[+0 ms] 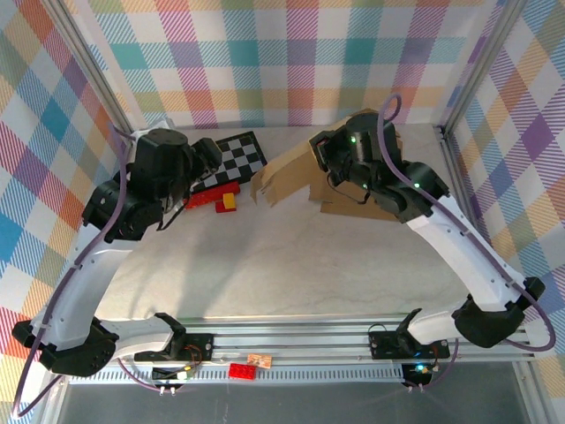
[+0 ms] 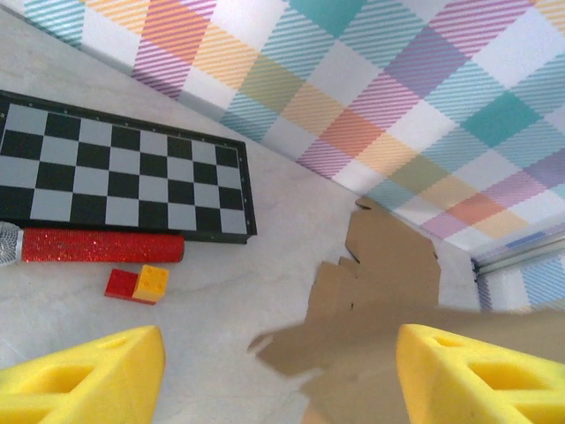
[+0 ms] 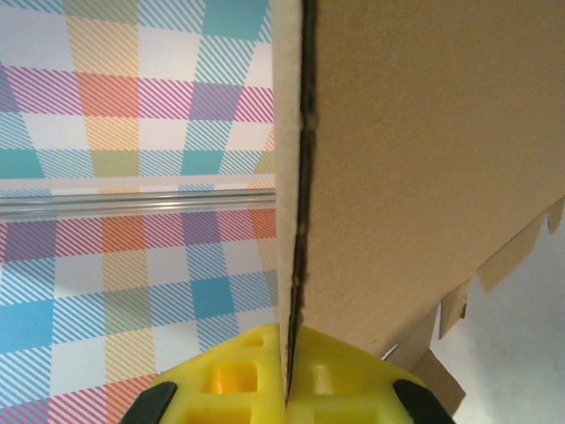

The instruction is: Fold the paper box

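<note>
The paper box is a flat brown cardboard cut-out [image 1: 284,175] lying at the back middle of the table, with its left part lifted. My right gripper [image 1: 334,157] is shut on a doubled edge of the cardboard [image 3: 424,132]. The sheet stands pinched between the yellow pads [image 3: 340,384] of the right gripper [image 3: 288,389]. My left gripper [image 1: 214,159] hangs to the left of the box, open. Its yellow fingers [image 2: 97,371] are spread wide and hold nothing. Beyond the left gripper [image 2: 281,375] the box's flaps [image 2: 388,265] lie on the table.
A black and grey checkerboard [image 1: 235,154] lies at the back left, with a red glitter cylinder [image 2: 101,245] and a red and yellow brick pair [image 2: 139,284] just in front of it. Aluminium frame posts [image 1: 459,97] bound the table. A red brick [image 1: 242,370] sits on the front rail.
</note>
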You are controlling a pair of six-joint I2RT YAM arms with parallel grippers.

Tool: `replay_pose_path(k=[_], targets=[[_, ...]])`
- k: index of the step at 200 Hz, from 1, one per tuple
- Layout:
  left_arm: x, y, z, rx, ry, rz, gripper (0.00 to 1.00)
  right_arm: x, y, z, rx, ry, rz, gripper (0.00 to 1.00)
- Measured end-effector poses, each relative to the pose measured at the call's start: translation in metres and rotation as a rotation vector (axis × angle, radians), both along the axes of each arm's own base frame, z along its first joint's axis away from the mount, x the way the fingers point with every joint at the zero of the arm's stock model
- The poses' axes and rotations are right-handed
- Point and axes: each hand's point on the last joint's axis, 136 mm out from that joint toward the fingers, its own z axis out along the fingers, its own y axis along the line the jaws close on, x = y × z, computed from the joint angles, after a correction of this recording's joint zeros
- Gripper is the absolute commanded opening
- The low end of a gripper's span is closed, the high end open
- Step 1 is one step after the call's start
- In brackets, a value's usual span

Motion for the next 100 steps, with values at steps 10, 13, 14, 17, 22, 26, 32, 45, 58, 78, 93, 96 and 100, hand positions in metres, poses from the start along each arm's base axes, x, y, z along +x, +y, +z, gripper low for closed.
replay_pose_path(k=[10, 13, 14, 17, 22, 26, 32, 45, 58, 78, 93, 96, 100], targets=[[0.002, 0.004, 0.000, 0.000, 0.008, 0.011, 0.67, -0.007, -0.001, 0.008, 0.005, 0.040, -0.020, 0.00], [0.003, 0.005, 0.000, -0.001, 0.011, 0.015, 0.67, -0.007, -0.001, 0.011, 0.010, 0.049, -0.028, 0.00], [0.003, 0.006, -0.001, -0.001, 0.012, 0.017, 0.67, -0.007, -0.002, 0.012, 0.011, 0.056, -0.033, 0.00], [0.004, 0.006, -0.001, -0.003, 0.016, 0.018, 0.67, -0.006, -0.003, 0.015, 0.011, 0.064, -0.047, 0.00], [0.007, 0.009, -0.003, -0.005, 0.026, 0.027, 0.67, -0.003, -0.003, 0.021, 0.013, 0.071, -0.063, 0.00], [0.008, 0.011, -0.005, -0.007, 0.035, 0.032, 0.66, 0.001, -0.003, 0.027, 0.020, 0.071, -0.082, 0.00], [0.011, 0.012, -0.007, -0.011, 0.047, 0.035, 0.66, 0.009, -0.002, 0.034, 0.028, 0.074, -0.108, 0.00], [0.020, 0.014, -0.013, -0.026, 0.077, 0.039, 0.66, 0.031, 0.003, 0.037, 0.047, 0.089, -0.148, 0.00], [0.029, 0.011, -0.019, -0.052, 0.111, 0.030, 0.66, 0.056, 0.008, 0.015, 0.041, 0.144, -0.181, 0.00], [0.043, 0.003, -0.029, -0.098, 0.168, 0.000, 0.67, 0.093, 0.016, -0.046, -0.018, 0.273, -0.223, 0.00], [0.053, -0.010, -0.033, -0.133, 0.199, -0.044, 0.68, 0.113, 0.019, -0.098, -0.073, 0.371, -0.246, 0.00], [0.054, -0.013, -0.035, -0.139, 0.207, -0.055, 0.68, 0.115, 0.020, -0.108, -0.084, 0.391, -0.251, 0.00], [0.056, -0.018, -0.036, -0.151, 0.216, -0.070, 0.68, 0.118, 0.020, -0.120, -0.094, 0.415, -0.254, 0.00]])
